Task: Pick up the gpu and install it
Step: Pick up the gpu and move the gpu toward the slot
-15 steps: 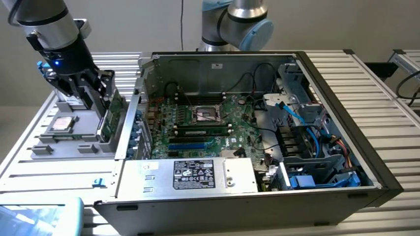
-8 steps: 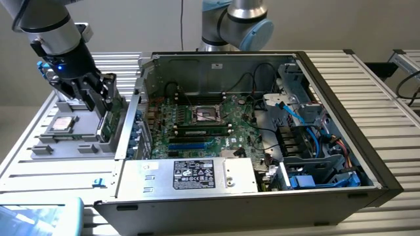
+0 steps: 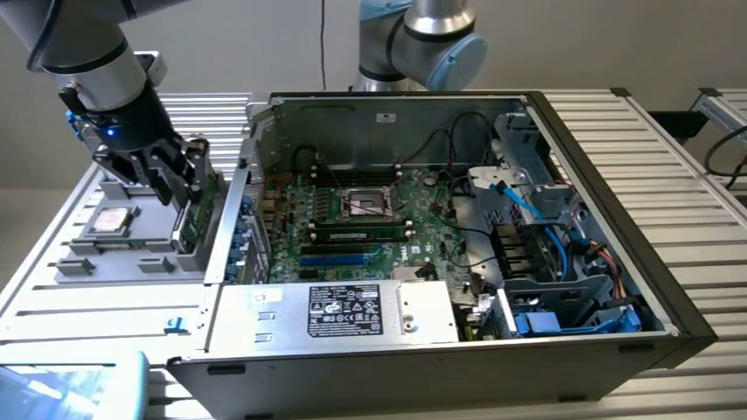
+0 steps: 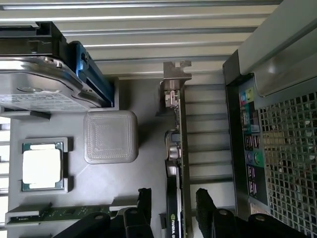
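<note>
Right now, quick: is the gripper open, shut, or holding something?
Gripper: open, one finger on each side of the upright gpu, not closed on it.

A plain beige wall (image 3: 233,44) is standing behind a ribbed silvery metal tabletop (image 3: 688,175) that is catching soft, even light.

Soft, even light falls from above on the ribbed surface (image 3: 666,149), leaving only faint shadows. Inside the computer case (image 3: 386,122) it is dimmer, darkest around the drive cage (image 3: 548,271) at the exterior view's right. In the wrist view the processor (image 4: 42,166) glares nearly white and the hard drive (image 4: 34,82) carries a pale sheen.
</note>
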You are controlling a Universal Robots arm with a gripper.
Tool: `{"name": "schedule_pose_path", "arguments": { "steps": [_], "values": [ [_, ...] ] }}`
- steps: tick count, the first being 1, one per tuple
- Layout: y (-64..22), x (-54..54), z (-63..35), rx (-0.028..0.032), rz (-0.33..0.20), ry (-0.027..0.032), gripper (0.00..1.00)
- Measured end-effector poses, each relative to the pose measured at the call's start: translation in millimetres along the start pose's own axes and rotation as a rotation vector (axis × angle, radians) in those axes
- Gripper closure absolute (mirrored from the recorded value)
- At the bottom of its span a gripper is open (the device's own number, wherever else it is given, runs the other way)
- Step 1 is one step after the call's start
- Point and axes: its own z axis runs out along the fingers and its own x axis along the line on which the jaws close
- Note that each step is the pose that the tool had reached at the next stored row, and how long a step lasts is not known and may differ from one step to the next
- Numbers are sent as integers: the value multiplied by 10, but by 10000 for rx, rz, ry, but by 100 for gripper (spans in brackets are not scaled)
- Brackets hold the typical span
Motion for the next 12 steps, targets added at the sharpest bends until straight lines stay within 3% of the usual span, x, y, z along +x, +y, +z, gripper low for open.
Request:
{"name": "schedule_pose_path", "arguments": {
  "steps": [12],
  "values": [
    [-24, -10, 214, -32, -2, -26, 50]
  ]
}}
